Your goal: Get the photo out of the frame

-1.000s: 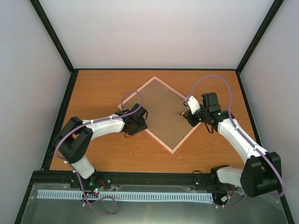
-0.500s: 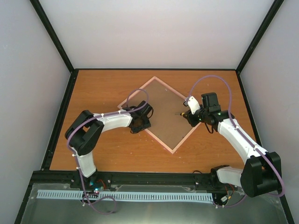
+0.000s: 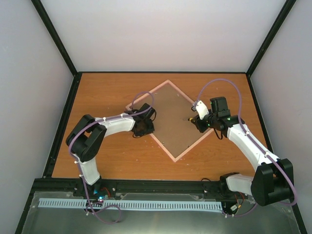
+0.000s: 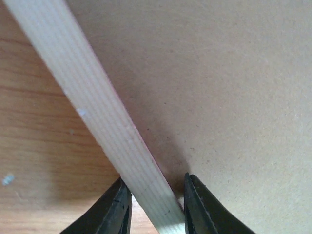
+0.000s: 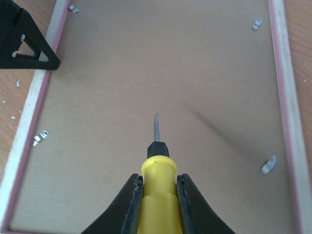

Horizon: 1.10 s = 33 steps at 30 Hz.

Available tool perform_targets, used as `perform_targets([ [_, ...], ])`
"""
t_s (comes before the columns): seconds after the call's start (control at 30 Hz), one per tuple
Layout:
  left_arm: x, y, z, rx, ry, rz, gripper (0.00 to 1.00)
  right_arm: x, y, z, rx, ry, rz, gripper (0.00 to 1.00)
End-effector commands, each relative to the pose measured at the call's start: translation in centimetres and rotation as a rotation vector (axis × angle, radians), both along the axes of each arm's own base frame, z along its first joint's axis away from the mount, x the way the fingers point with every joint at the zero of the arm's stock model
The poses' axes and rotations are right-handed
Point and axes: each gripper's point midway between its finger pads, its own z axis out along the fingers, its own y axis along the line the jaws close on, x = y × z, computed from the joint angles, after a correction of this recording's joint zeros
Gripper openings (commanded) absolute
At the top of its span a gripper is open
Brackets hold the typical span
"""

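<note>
From above, the pink frame [image 3: 167, 155] lay flat on the orange table [image 3: 102, 92], turned like a diamond with its back up, so the brown backing board [image 3: 170, 119] filled it. The left claw [image 3: 143, 127] sat low at the frame's left edge. The right claw [image 3: 194, 120] hung over the right part of the board, with what looked like a small screwdriver [image 3: 189, 118] in it, though that was tiny in this view. The photo did not show in any view.

Through the left wrist camera, the left claw [image 4: 156, 214] straddled the frame's pale rail [image 4: 105, 122]. One black finger [image 4: 117, 212] was on the table side and the other on the board [image 4: 219, 97] side. Both were close against the rail, but I could not tell whether they were actually pinching it.

Through the right wrist camera, the right claw [image 5: 159, 183] was clamped on the yellow handle of the screwdriver [image 5: 157, 195]. The metal tip pointed out over the middle of the backing board [image 5: 161, 68], apart from either rail. Small metal clips [image 5: 268, 165] sat along the board's edges beside the frame's rails [image 5: 288, 97]. The black left claw [image 5: 24, 46] showed at the upper left, on the rail.
</note>
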Motion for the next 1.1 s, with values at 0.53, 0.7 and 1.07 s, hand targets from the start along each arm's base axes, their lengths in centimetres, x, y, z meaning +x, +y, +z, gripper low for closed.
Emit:
perform_targets([
  [0.53,-2.9,6.4,-1.8,0.101,0.033,-0.428,0.09,0.5,0.0,1.5,0.009,-0.04,0.005,0.03],
  [0.7,-0.1,4.8,-1.0,0.087,-0.014,-0.432,0.09,0.5,0.0,1.5,0.007,-0.04,0.004,0.03],
  [1.07,4.5,5.4,0.0,0.135,-0.034,-0.277,0.39,0.5,-0.1,1.5,0.002,-0.043,0.003,0.03],
])
